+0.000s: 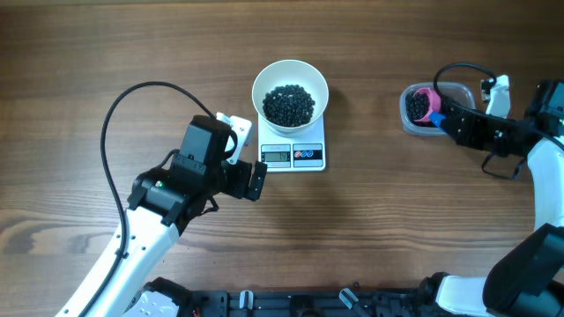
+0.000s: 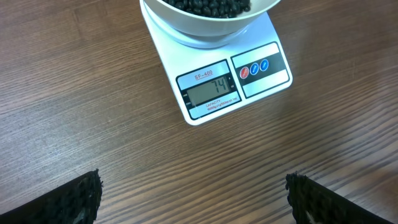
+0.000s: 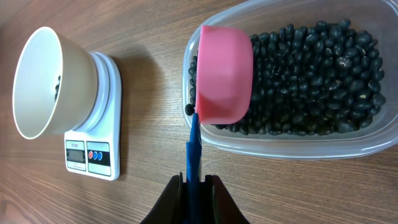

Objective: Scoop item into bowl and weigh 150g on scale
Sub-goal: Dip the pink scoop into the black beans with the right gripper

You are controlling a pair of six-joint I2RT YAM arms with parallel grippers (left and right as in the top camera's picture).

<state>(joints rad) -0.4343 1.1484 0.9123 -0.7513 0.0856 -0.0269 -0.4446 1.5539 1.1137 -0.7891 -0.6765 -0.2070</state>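
While the black beans (image 1: 289,104) lie heaped in the white bowl (image 1: 290,62) that sits on the scale (image 1: 293,157), more of them fill the clear tub (image 3: 348,144) well off to my right. My right gripper (image 3: 194,185) is clamped tight on the blue handle (image 3: 194,149) of the pink scoop (image 3: 225,74), which sits in that tub. My left gripper (image 2: 194,198) hangs just beside the scale, jaws spread wide, holding nothing.
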